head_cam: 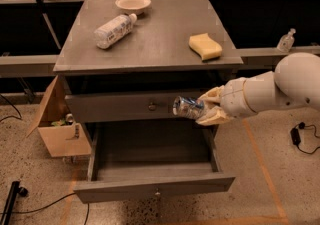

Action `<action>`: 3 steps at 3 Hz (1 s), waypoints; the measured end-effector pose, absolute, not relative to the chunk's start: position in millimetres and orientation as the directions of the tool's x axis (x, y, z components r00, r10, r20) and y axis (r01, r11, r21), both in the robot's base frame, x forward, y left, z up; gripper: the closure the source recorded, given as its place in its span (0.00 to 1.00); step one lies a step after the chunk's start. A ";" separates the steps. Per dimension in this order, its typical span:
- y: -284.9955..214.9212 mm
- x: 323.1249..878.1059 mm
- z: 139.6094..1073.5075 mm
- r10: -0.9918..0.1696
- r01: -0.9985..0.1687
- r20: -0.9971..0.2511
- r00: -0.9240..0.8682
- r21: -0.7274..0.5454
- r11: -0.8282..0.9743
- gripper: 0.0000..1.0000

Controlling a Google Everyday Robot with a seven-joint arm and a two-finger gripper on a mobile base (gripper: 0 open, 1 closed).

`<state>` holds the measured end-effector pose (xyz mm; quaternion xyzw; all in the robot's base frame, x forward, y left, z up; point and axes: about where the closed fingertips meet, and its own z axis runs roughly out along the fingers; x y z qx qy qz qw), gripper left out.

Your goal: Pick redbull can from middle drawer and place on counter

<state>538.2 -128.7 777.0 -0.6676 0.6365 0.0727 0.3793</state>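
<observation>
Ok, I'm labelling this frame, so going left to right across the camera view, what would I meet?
Cardboard box → plastic bottle on the counter → redbull can clamped in the gripper, above the open middle drawer at its right edge → small bottle on the right ledge.

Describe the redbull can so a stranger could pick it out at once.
Find the grey cabinet whose middle drawer stands open below the counter. Above that drawer, the gripper is shut on the redbull can, held sideways in mid-air. Unlike the plastic bottle lying on the counter, it is short, shiny and touches no surface.
</observation>
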 end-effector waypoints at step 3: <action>-128.2 599.5 856.7 -0.812 -0.913 -0.567 0.138 -0.390 0.117 1.00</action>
